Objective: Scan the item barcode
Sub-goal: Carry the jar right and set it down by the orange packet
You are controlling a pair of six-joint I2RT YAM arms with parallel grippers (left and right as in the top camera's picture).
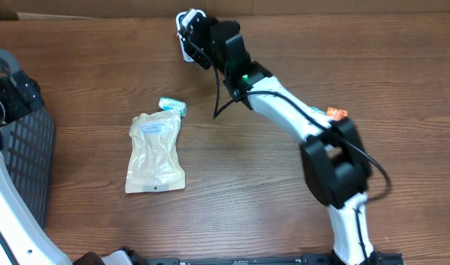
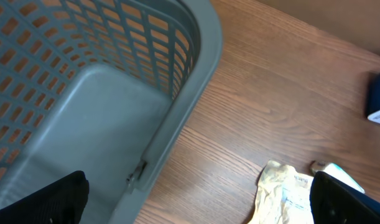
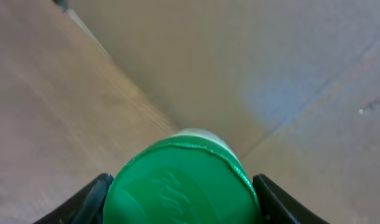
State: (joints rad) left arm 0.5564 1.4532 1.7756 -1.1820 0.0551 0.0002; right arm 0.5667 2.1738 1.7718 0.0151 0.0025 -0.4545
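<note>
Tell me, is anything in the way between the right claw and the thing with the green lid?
No, nothing visible is in the way. The right claw holds the green-lidded container, with its fingers pressed against both sides of the lid and no gap showing between them.

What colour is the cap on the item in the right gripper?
The cap is bright green; the right wrist view shows it best.

Pouch (image 1: 155, 153) lies right of basket (image 1: 26, 165), packet (image 1: 173, 106) behind it.
</note>
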